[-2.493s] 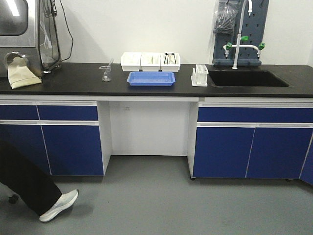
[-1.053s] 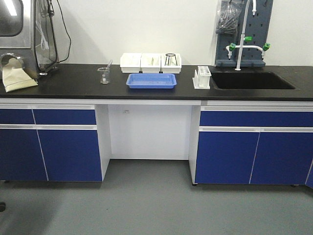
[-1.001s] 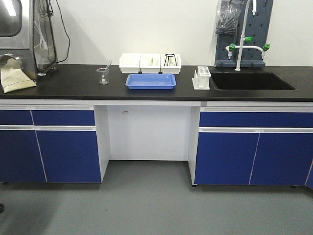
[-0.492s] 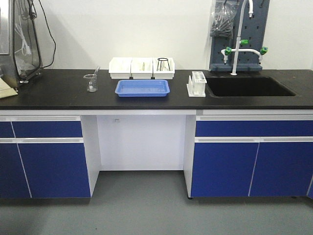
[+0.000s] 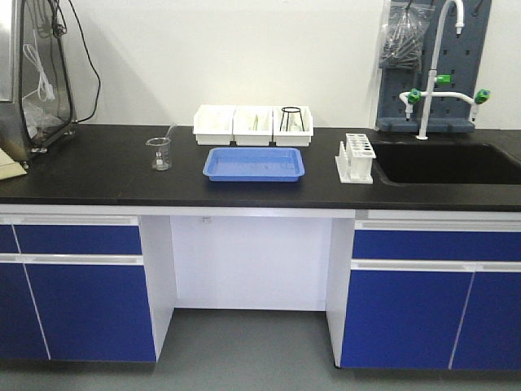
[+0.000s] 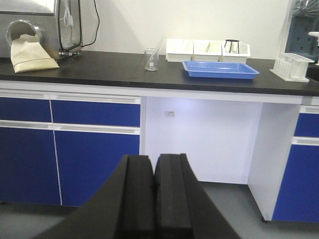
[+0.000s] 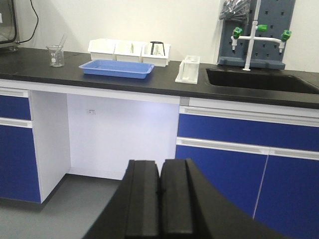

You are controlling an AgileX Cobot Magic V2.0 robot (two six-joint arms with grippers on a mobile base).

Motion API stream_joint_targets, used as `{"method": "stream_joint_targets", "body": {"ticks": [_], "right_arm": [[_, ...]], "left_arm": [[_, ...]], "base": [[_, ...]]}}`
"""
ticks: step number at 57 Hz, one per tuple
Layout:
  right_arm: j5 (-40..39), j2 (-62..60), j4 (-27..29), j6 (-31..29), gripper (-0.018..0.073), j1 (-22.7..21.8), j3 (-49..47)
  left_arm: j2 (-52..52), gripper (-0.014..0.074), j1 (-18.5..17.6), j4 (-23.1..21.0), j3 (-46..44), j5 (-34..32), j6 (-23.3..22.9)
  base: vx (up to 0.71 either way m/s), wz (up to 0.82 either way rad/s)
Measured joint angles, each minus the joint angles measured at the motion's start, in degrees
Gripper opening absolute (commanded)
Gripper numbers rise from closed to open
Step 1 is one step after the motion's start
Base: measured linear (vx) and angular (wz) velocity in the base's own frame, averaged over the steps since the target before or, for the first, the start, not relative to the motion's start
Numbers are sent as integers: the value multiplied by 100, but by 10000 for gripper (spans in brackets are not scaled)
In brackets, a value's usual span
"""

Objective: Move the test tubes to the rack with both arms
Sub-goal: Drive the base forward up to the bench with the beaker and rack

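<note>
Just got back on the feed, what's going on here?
Nothing is being handled yet. The left claw and right claw are both shut and empty, hanging out in front, short of the counter. The white rack stands by the sink, right of the blue tray. I cannot make out the test tubes.

Small white plastic peg rack (image 5: 356, 159), three white open-front bins (image 5: 216, 137): contents too small to identify. Black recessed sink (image 5: 448, 163): cropped right.
</note>
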Motion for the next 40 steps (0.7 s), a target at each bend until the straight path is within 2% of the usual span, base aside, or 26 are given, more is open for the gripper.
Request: {"method": "stream_joint_targets", "body": {"ticks": [40], "right_arm": [[0, 0, 0, 0, -8, 0, 0]], "left_arm": [[0, -4, 0, 0, 0, 0, 0]], "base": [[44, -5]]}}
